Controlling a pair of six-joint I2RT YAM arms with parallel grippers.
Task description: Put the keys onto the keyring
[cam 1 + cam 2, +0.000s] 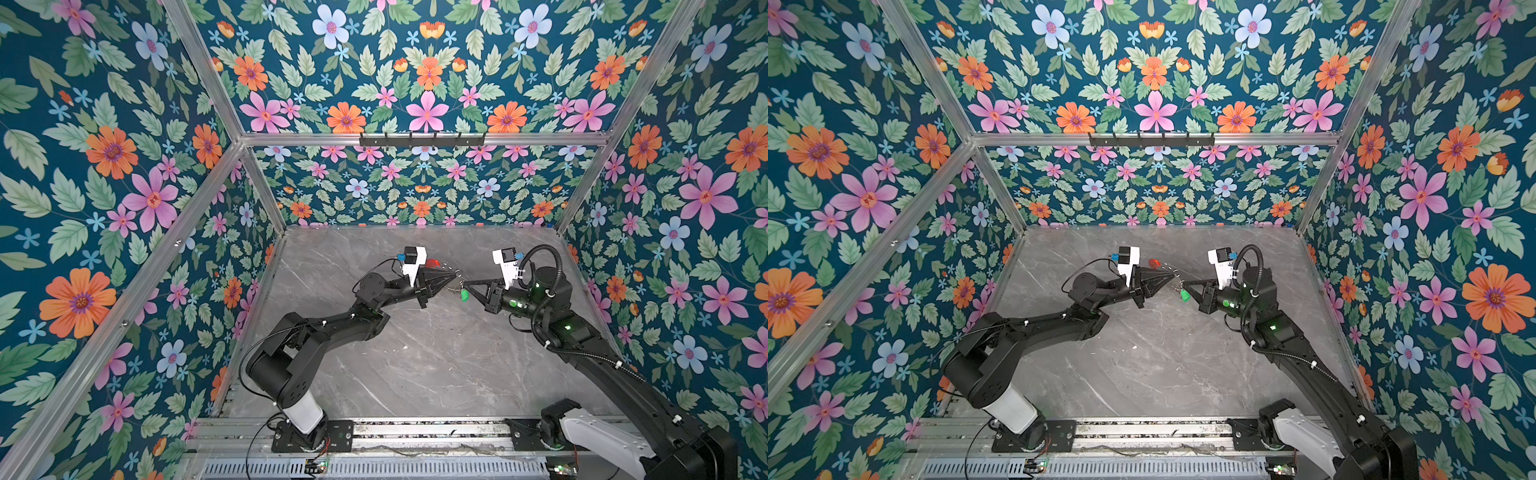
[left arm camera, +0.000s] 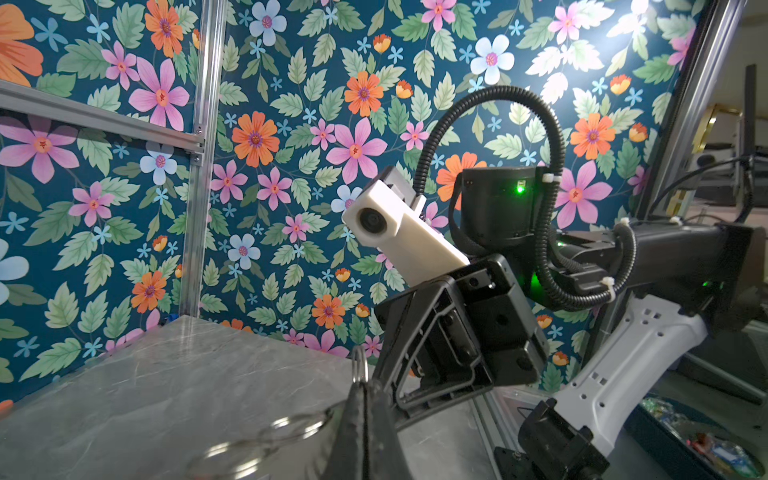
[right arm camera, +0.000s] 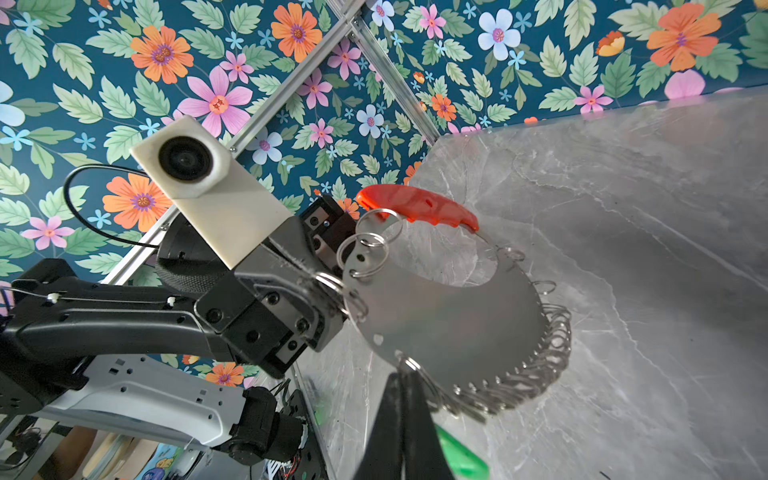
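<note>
Both arms reach inward over the table (image 1: 415, 353) and meet near its middle, raised above it. The left gripper (image 3: 330, 289) is clamped on the edge of the keyring (image 3: 449, 324) and holds it in the air. The right gripper (image 3: 401, 380) has its jaws together at the ring's rim; what they pinch I cannot tell. The green key (image 1: 464, 295) hangs just under its tip.

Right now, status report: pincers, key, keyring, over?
Left pincer shut on keyring, held off table. Right pincer shut at a rim loop. Green key dangles under it; threaded or not, unclear.
</note>
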